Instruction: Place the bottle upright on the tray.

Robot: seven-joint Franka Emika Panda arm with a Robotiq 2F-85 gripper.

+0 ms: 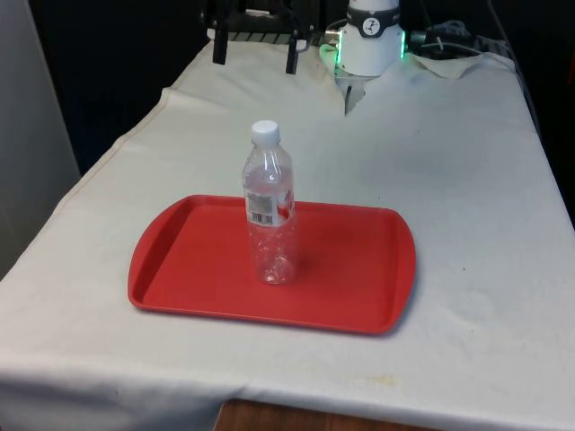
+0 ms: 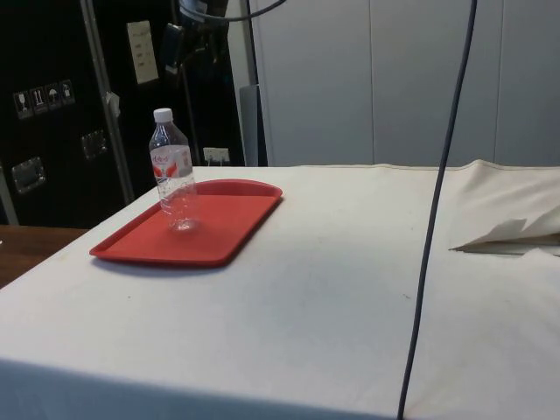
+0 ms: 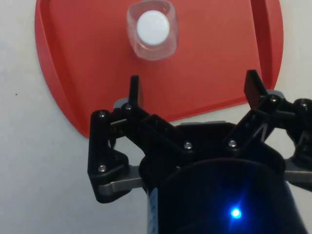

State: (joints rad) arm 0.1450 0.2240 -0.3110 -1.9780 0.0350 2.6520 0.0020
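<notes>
You are looking at the gripper (image 3: 193, 87) hanging above the tray with its two black fingers (image 3: 134, 90) spread wide and gripping nothing. Between and beyond them, the clear plastic water bottle (image 1: 269, 206) is standing upright near the middle of the red tray (image 1: 350, 269), white screw cap (image 3: 153, 27) on top, a red-and-white label around its ribbed body. Nothing is blocking the bottle. The tray is a smooth, rounded-corner rectangle with a raised rim, lying flat on the slightly wrinkled white tablecloth (image 1: 467, 180). A dark cable (image 2: 437, 201) is hanging across the side view.
</notes>
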